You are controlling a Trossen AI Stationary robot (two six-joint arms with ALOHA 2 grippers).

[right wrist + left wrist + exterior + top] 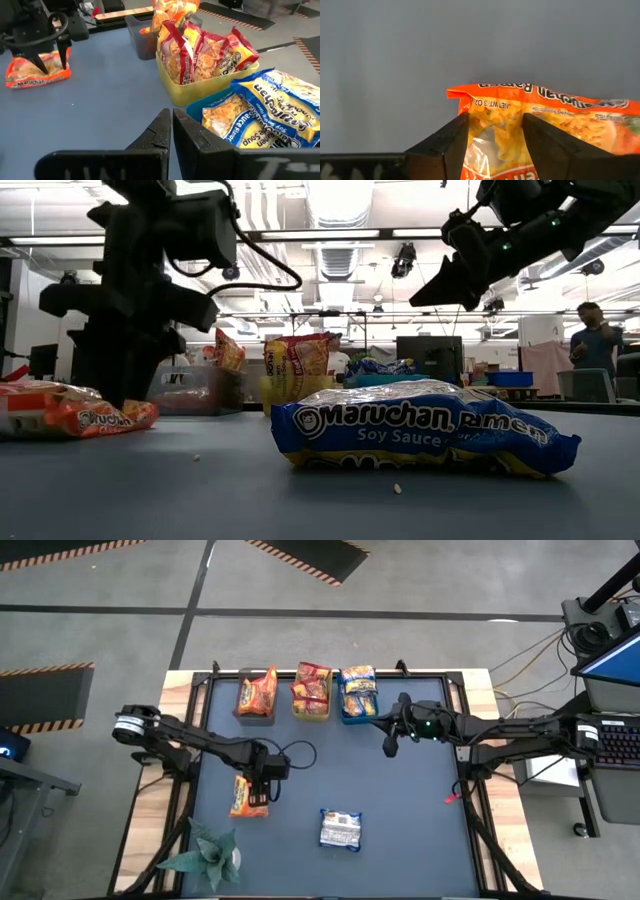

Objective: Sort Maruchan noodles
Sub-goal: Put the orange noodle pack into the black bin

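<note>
Blue noodle packet [420, 430] lies lower centre, unsorted. Left gripper [258, 790], fingers spread, straddles an orange packet [246, 796] at left, positioned for pickup; right gripper [389, 745], pressed together, waits near the bins [258, 720].

"Maruchan Ramen" and "Soy Sauce" are read in white on the blue packet [425, 435] lying nearest on the table. "NET WT. 3 OZ" is made out, upside down, on the orange packet [545, 120] between the left tool's fingers.
</note>
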